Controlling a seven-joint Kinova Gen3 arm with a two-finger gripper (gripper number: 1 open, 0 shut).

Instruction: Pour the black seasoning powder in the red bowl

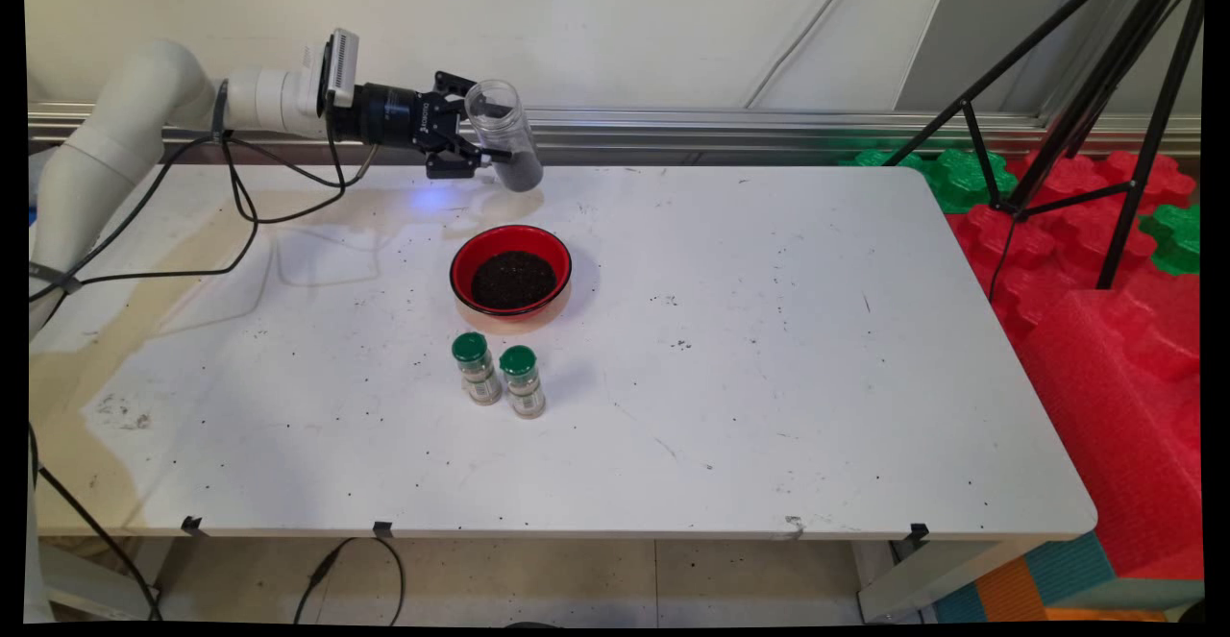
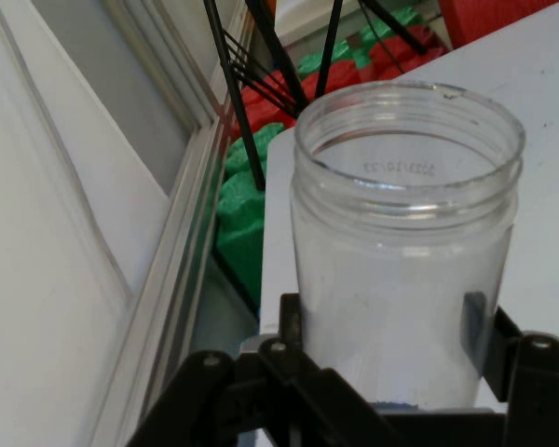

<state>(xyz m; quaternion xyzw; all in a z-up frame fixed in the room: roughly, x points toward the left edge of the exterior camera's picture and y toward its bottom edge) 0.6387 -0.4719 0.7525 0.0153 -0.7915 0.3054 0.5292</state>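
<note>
My gripper [image 1: 480, 145] is shut on a clear plastic jar [image 1: 504, 133], held above the table's far side, mouth up and slightly tilted. Dark grains fill the jar's lower end. In the hand view the jar [image 2: 405, 242] fills the centre, its open threaded rim toward the camera, with the black fingers [image 2: 293, 326] pressed on both sides. Below and in front of the jar sits a red bowl [image 1: 510, 270] holding dark grains. Two small spice bottles with green caps [image 1: 478, 368] [image 1: 523, 380] stand side by side nearer the front.
The white table [image 1: 769, 378] is scattered with dark specks. Black cables [image 1: 240, 205] hang from the arm over the table's left part. A black tripod [image 1: 1086, 89] and red and green foam blocks [image 1: 1105, 281] stand off the right edge.
</note>
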